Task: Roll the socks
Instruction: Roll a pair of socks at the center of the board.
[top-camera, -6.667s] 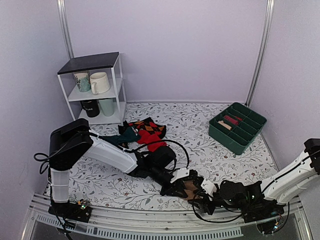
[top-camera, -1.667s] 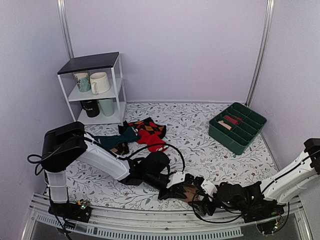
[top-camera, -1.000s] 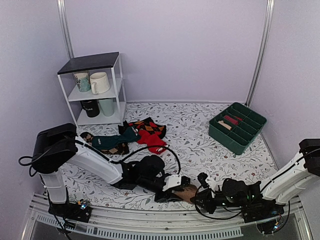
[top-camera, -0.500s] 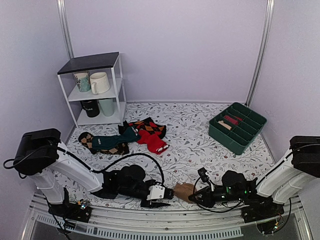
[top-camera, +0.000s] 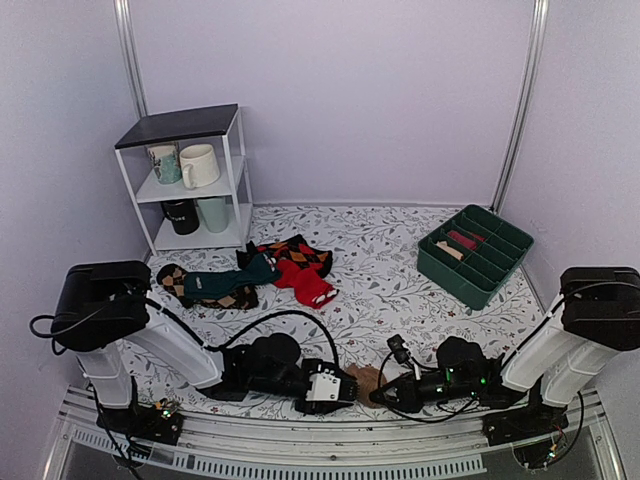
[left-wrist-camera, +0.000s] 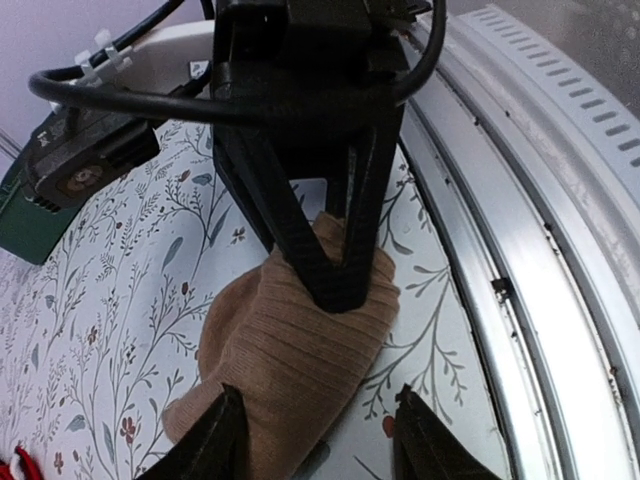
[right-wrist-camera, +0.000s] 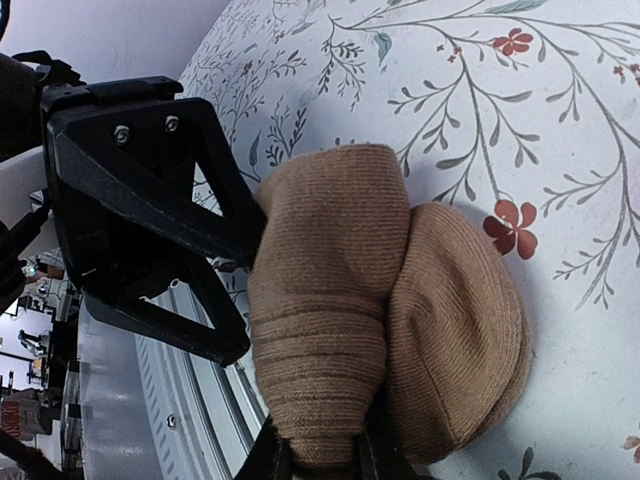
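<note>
The tan-brown socks (top-camera: 365, 378) lie bundled in a rolled lump near the table's front edge. In the right wrist view the socks (right-wrist-camera: 330, 290) show as a ribbed roll beside a rounded fold. My right gripper (right-wrist-camera: 320, 447) is shut on the lower end of that roll; in the top view my right gripper (top-camera: 386, 393) is just right of the lump. My left gripper (left-wrist-camera: 318, 396) is open, its fingers astride the near edge of the socks (left-wrist-camera: 280, 350). From above, my left gripper (top-camera: 340, 386) is just left of the lump.
A metal rail (left-wrist-camera: 520, 200) runs close beside the socks along the table's front edge. A red sock and teal and argyle socks (top-camera: 270, 270) lie mid-left. A green divided tray (top-camera: 475, 255) stands at the right and a white shelf with mugs (top-camera: 190, 180) at the back left.
My left gripper let go of the socks and drew back left, then came back up to the lump. My right gripper closed on the socks.
</note>
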